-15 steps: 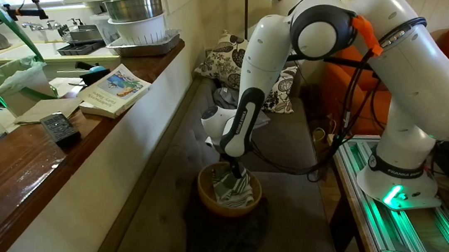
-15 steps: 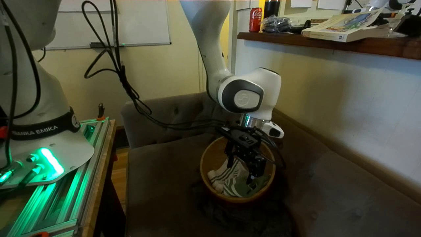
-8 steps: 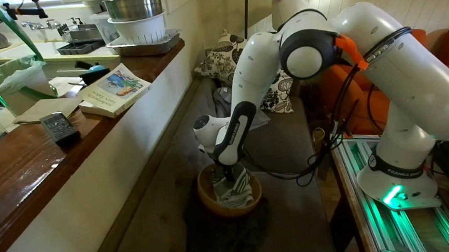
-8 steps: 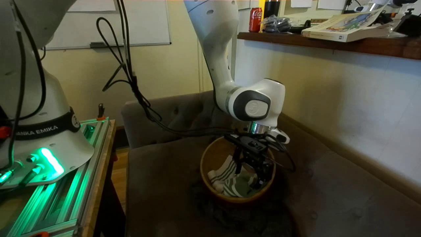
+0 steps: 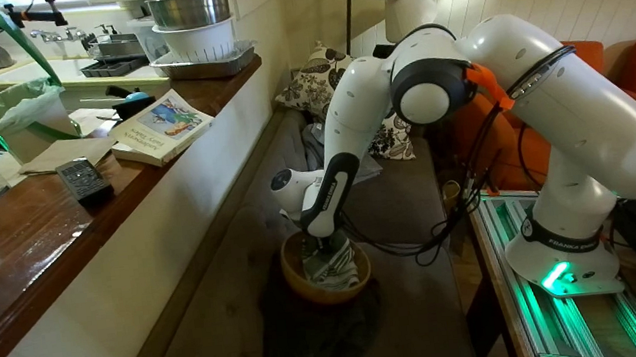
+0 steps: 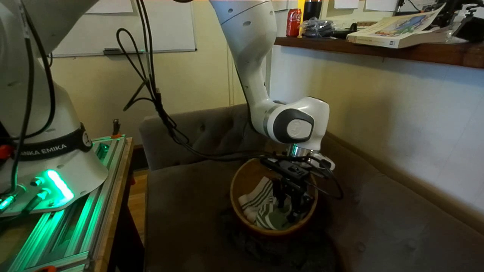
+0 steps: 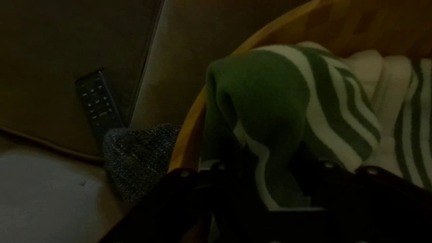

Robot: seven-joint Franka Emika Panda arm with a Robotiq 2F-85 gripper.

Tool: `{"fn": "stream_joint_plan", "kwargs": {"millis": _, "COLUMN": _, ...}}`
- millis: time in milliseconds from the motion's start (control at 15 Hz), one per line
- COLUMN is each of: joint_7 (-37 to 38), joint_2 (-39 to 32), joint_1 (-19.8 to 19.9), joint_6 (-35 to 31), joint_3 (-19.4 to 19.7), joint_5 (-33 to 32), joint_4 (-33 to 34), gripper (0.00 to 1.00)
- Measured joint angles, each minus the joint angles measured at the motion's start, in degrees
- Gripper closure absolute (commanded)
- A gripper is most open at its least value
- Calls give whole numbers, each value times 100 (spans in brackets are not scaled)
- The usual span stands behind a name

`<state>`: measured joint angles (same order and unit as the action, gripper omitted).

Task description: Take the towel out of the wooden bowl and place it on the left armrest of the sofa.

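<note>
Arm (image 5: 427, 99) has been lowered slightly since the earlier frame, and tool (image 6: 286, 213) has been brought deeper into bowl (image 6: 245, 181), lower centre in both exterior views. Jaws are held apart; a fold of towel (image 7: 297, 101) is seen between them in the wrist view. Whether any pressure is put on it cannot be told; tool is partly lost in shadow there. Towel is still bunched in bowl, green part set near centre of the wrist frame, white striped part at right edge. Bowl is carried by sofa (image 6: 185, 211). Dark cloth (image 7: 141, 155) is seen just beside bowl, lower left; remote (image 7: 99, 104) is seen at left, lower end at the cloth's edge.
</note>
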<state>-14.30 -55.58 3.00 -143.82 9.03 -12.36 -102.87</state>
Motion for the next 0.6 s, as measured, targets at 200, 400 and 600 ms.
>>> {"fn": "stream_joint_plan", "kwargs": {"millis": 200, "joint_7": 51, "joint_2": 12, "joint_1": 9, "joint_6": 74, "joint_3": 39, "joint_5": -2, "joint_4": 14, "gripper": 100}}
{"fn": "stream_joint_plan", "kwargs": {"millis": 400, "joint_7": 21, "joint_2": 147, "joint_1": 134, "joint_6": 209, "joint_3": -90, "joint_5": 19, "joint_4": -69, "gripper": 98}}
{"fn": "stream_joint_plan", "kwargs": {"millis": 600, "joint_7": -400, "joint_2": 716, "joint_1": 573, "joint_6": 257, "joint_3": -580, "joint_5": 205, "joint_4": -538, "gripper": 98}}
